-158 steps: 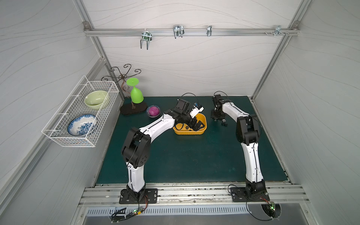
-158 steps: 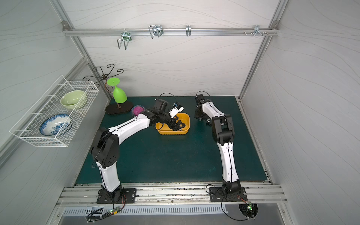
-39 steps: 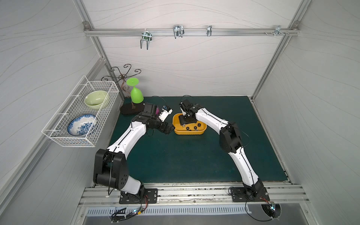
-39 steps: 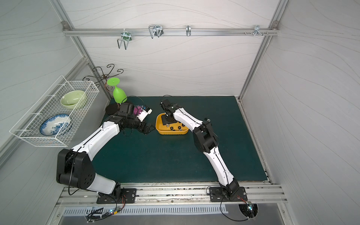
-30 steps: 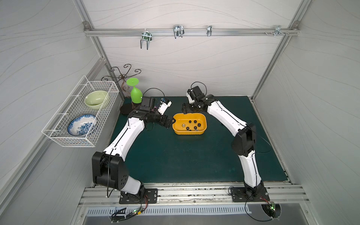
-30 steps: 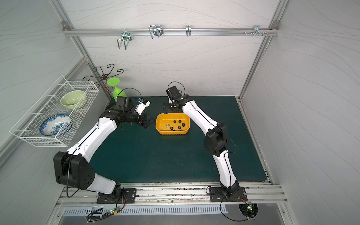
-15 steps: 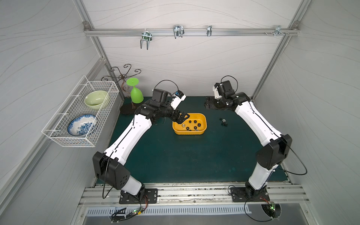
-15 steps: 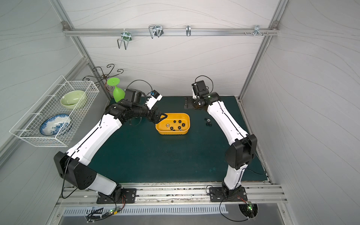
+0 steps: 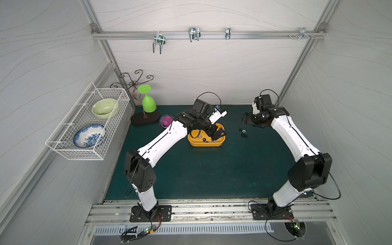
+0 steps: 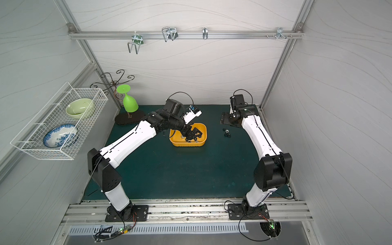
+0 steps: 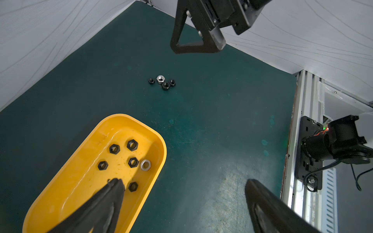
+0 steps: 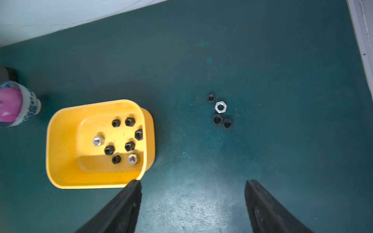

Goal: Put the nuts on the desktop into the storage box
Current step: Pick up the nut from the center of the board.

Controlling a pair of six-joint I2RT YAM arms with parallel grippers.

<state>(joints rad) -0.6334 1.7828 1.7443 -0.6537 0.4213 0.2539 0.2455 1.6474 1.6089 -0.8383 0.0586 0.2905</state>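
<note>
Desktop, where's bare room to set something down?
Bare: the wide stretch of desktop between the storage box and the front rail. Crowded: the far side, with loose nuts, the pink-ball bowl and goblet stand.

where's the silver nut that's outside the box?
In the right wrist view the silver nut lies on the desktop, clustered with three black nuts, to the robot's right of the storage box.

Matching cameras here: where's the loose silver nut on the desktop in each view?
In a top view: silver nut right of the storage box.
In a top view: silver nut, same place.
Left wrist: silver nut among three black nuts.
Right wrist: silver nut, same cluster.
Shared landmark: storage box.
</note>
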